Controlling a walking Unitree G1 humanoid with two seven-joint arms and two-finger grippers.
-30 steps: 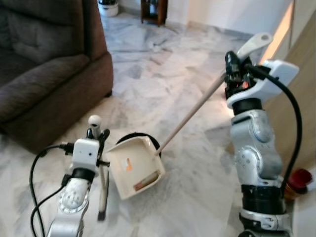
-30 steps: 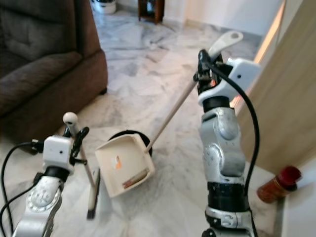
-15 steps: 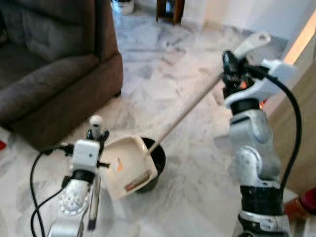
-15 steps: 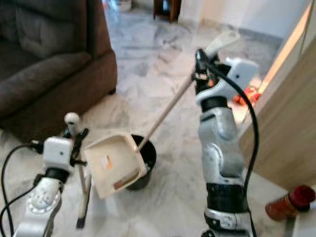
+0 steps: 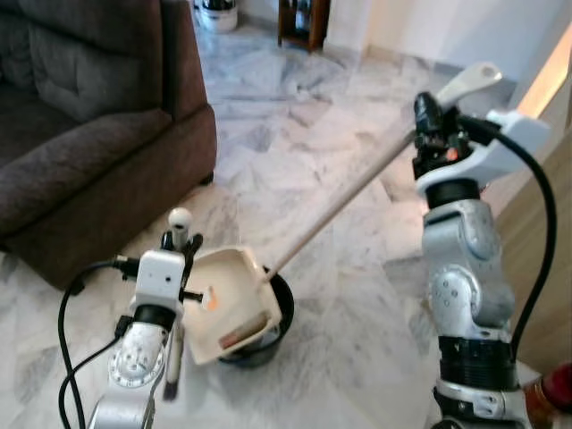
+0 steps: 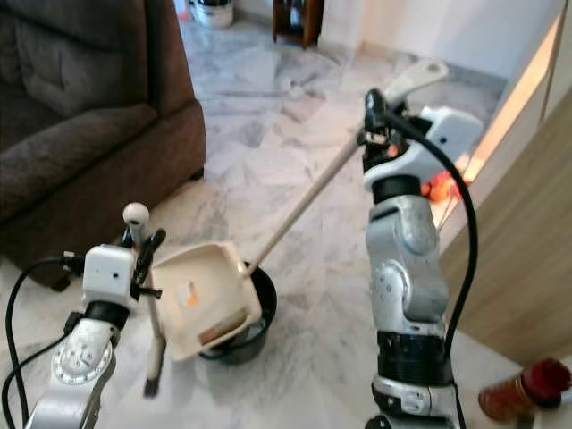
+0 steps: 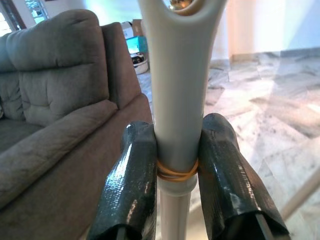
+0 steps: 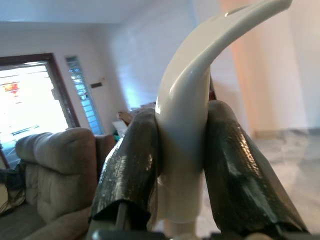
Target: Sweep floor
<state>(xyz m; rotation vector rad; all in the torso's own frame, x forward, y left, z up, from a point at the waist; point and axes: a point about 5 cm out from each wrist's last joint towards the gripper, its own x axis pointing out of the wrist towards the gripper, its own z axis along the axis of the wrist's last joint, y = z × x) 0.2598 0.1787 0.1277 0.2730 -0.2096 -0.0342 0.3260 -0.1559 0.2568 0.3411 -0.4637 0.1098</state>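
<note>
A cream dustpan (image 5: pixel 228 304) with a long pale pole (image 5: pixel 344 201) hangs tilted over a black bin (image 5: pixel 273 332) on the marble floor. An orange scrap and a brown strip lie inside the pan. My right gripper (image 5: pixel 431 121) is shut on the pole's curved white grip (image 8: pixel 182 125), raised at chest height. My left gripper (image 5: pixel 179 256) is shut on a small broom (image 5: pixel 172 357) just below its round knob; the white shaft (image 7: pixel 175 100) sits between the black fingers (image 7: pixel 132 180). The broom hangs upright right beside the dustpan's left side.
A dark brown sofa (image 5: pixel 80 134) takes up the left. On the right stands a light wooden panel (image 6: pixel 527 223), with a red-capped bottle (image 6: pixel 517 391) at its foot. Dark wooden furniture (image 5: pixel 299 20) stands at the far end. Open marble floor (image 5: pixel 295 125) lies ahead.
The dustpan is still over the black bin, but now leaves more of the bin showing on the right. The broom has stayed next to it. The camera view has also shifted.
</note>
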